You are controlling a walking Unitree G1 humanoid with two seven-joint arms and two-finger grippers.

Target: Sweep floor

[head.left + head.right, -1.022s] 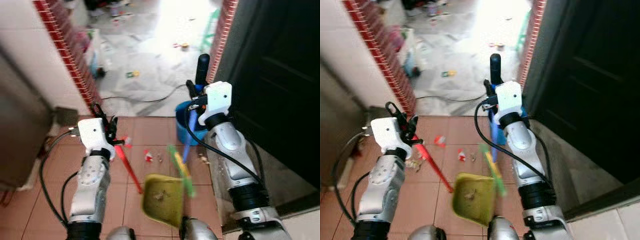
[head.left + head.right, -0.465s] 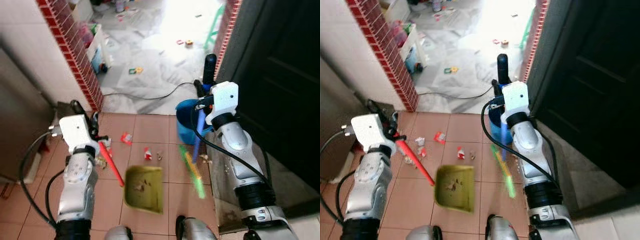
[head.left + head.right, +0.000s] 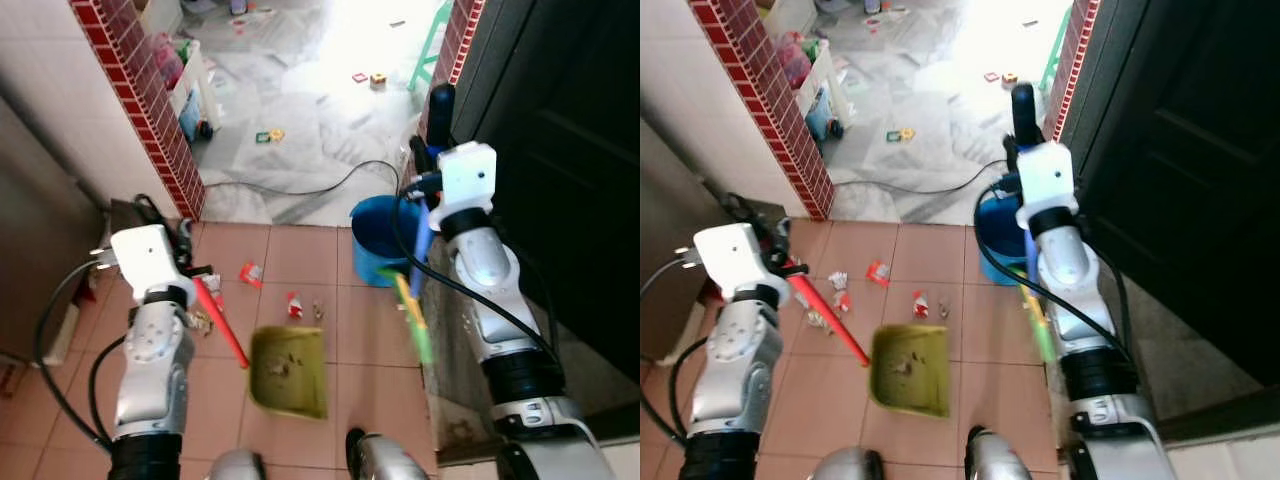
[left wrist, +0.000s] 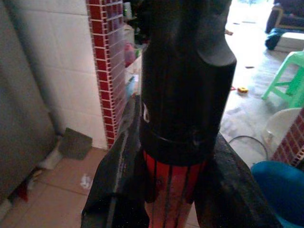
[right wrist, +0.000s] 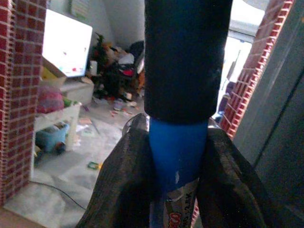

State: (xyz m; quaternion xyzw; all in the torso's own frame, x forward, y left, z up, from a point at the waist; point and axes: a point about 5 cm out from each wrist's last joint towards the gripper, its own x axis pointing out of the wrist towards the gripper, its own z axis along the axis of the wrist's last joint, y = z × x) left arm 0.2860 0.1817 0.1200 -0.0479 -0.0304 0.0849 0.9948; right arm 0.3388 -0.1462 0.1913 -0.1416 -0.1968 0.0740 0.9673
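Dustpan (image 3: 288, 371), yellow-green plastic, flat on terracotta floor tiles (image 3: 300, 260), red handle (image 3: 221, 323) slanting up-left into left gripper (image 4: 164, 190), fingers pinching it. Broom (image 3: 411, 310), blue shaft with black foam grip, green bristles down, near upright, clamped between right gripper (image 5: 175, 190) fingers. Beyond: few scraps of litter (image 3: 295, 305), one blue bucket (image 3: 375, 240), two red brick posts (image 3: 150, 110).
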